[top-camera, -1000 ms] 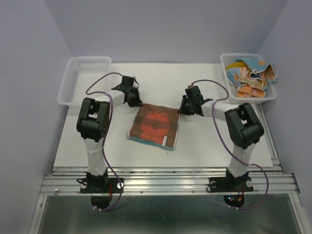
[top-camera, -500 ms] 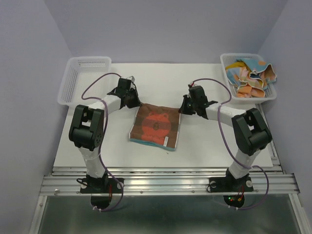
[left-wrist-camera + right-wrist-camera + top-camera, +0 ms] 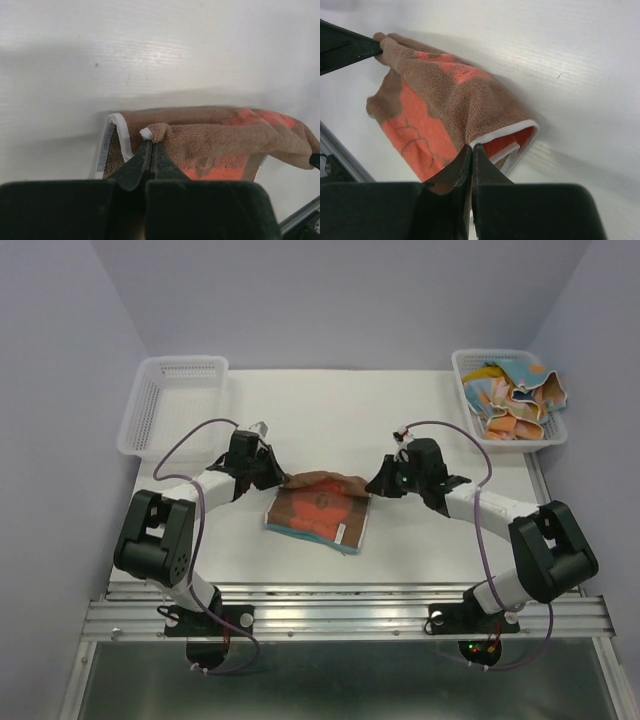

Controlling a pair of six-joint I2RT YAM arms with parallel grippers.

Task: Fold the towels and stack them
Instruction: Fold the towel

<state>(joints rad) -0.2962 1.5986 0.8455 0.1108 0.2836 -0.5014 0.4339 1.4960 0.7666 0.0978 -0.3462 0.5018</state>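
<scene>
Lifted since earlier — far hem of fuzzy brown-orange towel (image 3: 320,505), jaws pinching corners.

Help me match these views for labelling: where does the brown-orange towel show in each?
Top external: brown-orange towel, centre of the table.
Left wrist: towel lower middle, spreading right.
Right wrist: towel centre-left, running to the top-left.
Shared landmark: the left gripper pinching its corner, seen in all three.

light: bright, even, overhead | shadow: soft grey band on flat white tabletop (image 3: 210,30) ahead of left gripper (image 3: 151,144) | blur: its black body nearest lens
</scene>
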